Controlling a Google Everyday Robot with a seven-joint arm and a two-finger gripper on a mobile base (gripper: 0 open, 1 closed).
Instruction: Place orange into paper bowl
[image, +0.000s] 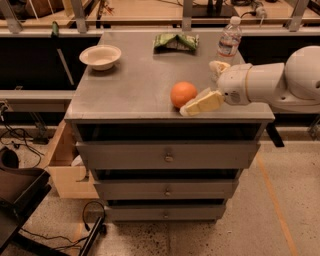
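1. The orange (183, 94) sits on the grey top of the drawer cabinet (135, 85), close to the top's front edge and a little right of its middle as the camera sees it.
2. The gripper (198, 88) reaches in over the cabinet's right side, carried on a thick white arm (280, 82) that crosses the right edge of the top.
3. Its fingers are spread wide and hold nothing. The near finger (202, 103) lies low along the cabinet's front edge, with its tip just beside the lower right of the orange; whether it touches the fruit I cannot tell. The far finger sits further back on the top, apart from the fruit.
4. The paper bowl (100, 56) stands upright and empty near the cabinet's back left corner, well apart from the orange.
5. A green snack bag (175, 41) lies at the cabinet's back edge, near the middle.
6. A water bottle (229, 40) stands upright at the cabinet's back right, behind the gripper.
7. An open wooden box (62, 165) rests against the cabinet's left side, low down.
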